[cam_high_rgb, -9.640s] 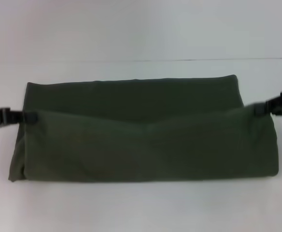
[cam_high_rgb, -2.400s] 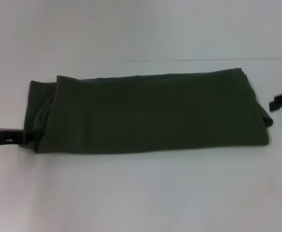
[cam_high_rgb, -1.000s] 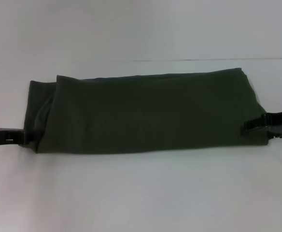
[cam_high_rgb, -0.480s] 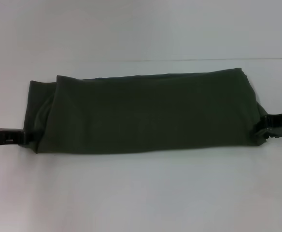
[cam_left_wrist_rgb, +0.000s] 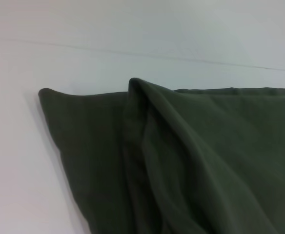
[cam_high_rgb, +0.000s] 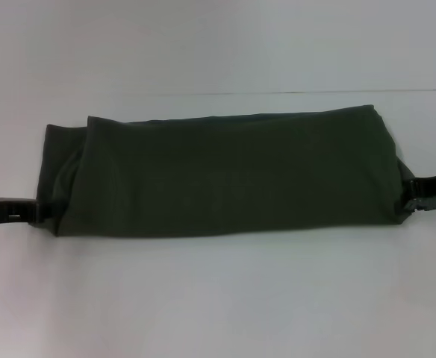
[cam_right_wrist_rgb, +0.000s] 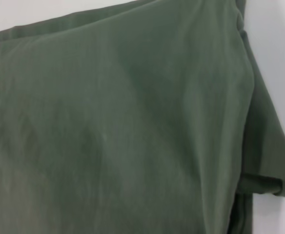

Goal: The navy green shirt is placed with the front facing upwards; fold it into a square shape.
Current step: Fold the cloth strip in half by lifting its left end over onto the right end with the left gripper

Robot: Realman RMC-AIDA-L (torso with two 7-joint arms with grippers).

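Observation:
The navy green shirt (cam_high_rgb: 233,175) lies on the white table as a long horizontal band, plain side up, with no lettering showing. A narrower under-layer sticks out at its left end (cam_left_wrist_rgb: 84,141). My left gripper (cam_high_rgb: 45,212) rests low on the table, touching the band's near-left corner. At the opposite end my right gripper (cam_high_rgb: 409,200) sits against the near-right corner, where a small flap of cloth (cam_right_wrist_rgb: 272,161) pokes out from under the top layer. Both wrist views are partly filled by shirt fabric (cam_right_wrist_rgb: 113,122) and show neither gripper.
The white table (cam_high_rgb: 218,298) extends in front of and behind the shirt. A thin dark seam line (cam_high_rgb: 315,92) runs across the far side of the surface. Nothing else lies on it.
Over the last second my right gripper drew back rightward from over the shirt's right end to its edge. The left gripper and the shirt have stayed put.

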